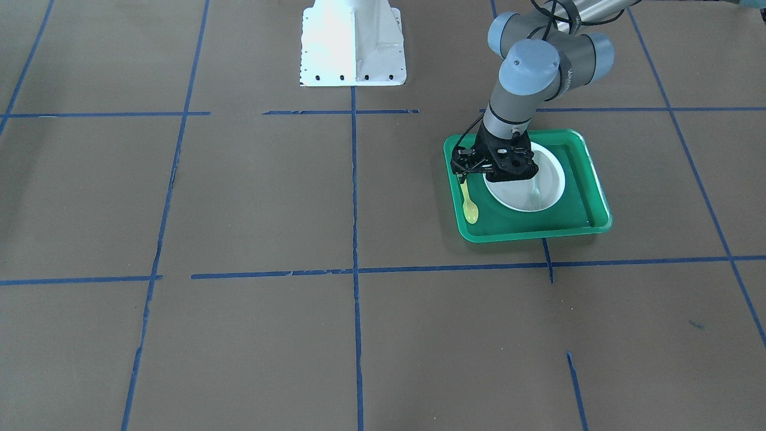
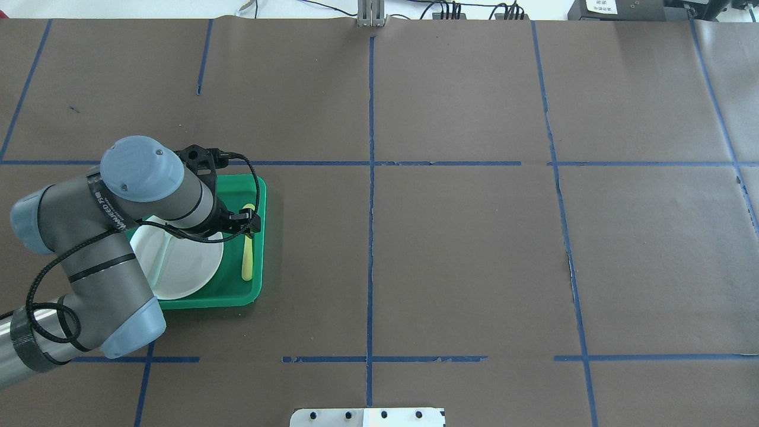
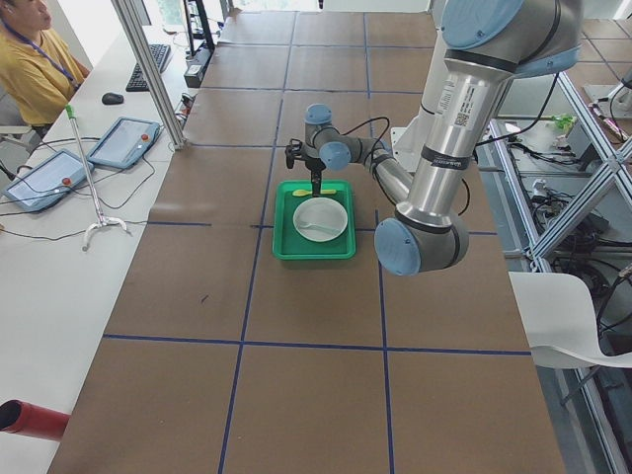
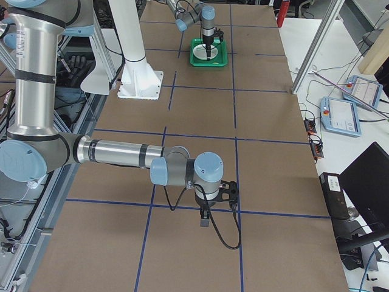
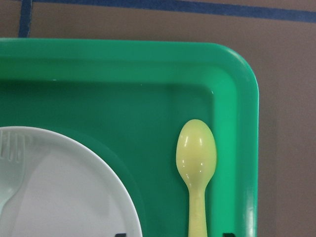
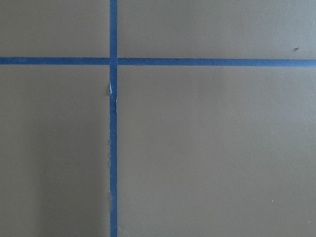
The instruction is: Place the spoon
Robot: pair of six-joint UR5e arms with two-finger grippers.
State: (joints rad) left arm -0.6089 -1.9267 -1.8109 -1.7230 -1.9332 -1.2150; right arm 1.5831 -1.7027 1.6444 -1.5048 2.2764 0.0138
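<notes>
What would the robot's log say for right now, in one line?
spoon: flat in green tray, beside white plate | left gripper: open, over spoon handle | right gripper: away, state unclear

This is a robotics lab. The tabletop (image 2: pixel 474 267) is covered with brown paper and divided by blue tape lines (image 2: pixel 371 237). Beside the tabletop stand aluminium posts (image 3: pixel 163 99). A white side desk (image 3: pixel 49 267) there carries teach pendants (image 3: pixel 123 141), and an operator (image 3: pixel 35 59) sits at it.

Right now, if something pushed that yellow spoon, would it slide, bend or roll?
Likely slides easily: the spoon looks glossy and lies on the smooth tray. Probably light and fairly stiff: small moulded plastic. Unlikely to roll, given its flat handle.
</notes>
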